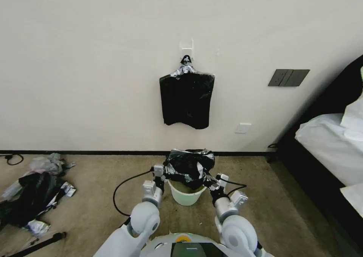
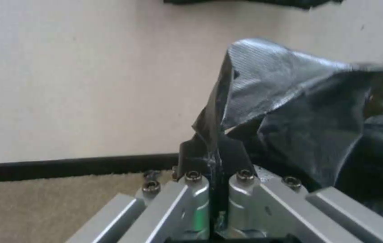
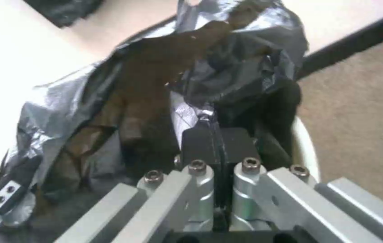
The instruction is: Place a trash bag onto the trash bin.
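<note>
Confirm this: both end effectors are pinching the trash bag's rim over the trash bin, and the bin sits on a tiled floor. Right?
Not quite. The trash bin sits on beige carpet, as the head view shows. The rest holds: left end effector and right end effector both pinch the trash bag.

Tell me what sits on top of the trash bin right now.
The trash bag is bunched over the trash bin, pinched at either side by the left gripper and right gripper. It hides much of the bin's opening; the front rim and wall and part of the inside show.
</note>
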You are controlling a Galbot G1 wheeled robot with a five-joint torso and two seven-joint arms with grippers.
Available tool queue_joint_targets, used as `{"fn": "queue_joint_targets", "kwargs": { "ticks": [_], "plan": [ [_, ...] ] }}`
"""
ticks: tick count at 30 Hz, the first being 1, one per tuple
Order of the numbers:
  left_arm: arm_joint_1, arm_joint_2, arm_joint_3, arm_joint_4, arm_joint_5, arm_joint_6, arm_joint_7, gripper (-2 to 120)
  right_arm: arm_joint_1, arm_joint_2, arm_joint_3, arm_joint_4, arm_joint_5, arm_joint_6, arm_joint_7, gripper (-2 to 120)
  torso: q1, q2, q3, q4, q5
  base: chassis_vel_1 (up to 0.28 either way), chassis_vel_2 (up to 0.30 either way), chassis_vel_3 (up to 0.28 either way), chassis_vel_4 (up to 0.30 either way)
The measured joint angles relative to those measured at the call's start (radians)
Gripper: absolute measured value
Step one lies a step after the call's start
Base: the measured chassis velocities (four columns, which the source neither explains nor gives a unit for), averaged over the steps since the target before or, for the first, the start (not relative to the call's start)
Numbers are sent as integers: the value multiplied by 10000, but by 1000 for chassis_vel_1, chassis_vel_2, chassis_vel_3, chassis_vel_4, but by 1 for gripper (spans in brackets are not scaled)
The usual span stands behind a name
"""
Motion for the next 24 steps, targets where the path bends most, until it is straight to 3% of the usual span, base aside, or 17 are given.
{"fn": "queue_joint_targets", "kwargs": {
  "ticks": [6,12,15,24],
  "plan": [
    [224,59,113,-26,483,111,-137,0,-372,2,41,148,-215,131,362,0,0,0,0,-4,-2,0,0,0,0],
    [1154,576,126,-642,1038,580,-361,0,-771,61,-142,429,-614,142,983,0,0,0,-1,1,-1,0,0,0,0],
    [1727,960,-29,-913,1262,655,-403,0,-828,148,-512,576,-795,-463,1954,0,0,0,0,-1,-1,0,0,0,0],
    [2452,1149,-192,-1096,1362,623,-435,0,-704,231,-785,417,-710,-1510,3076,0,1,0,0,-1,0,0,0,0,0]
  ]
}}
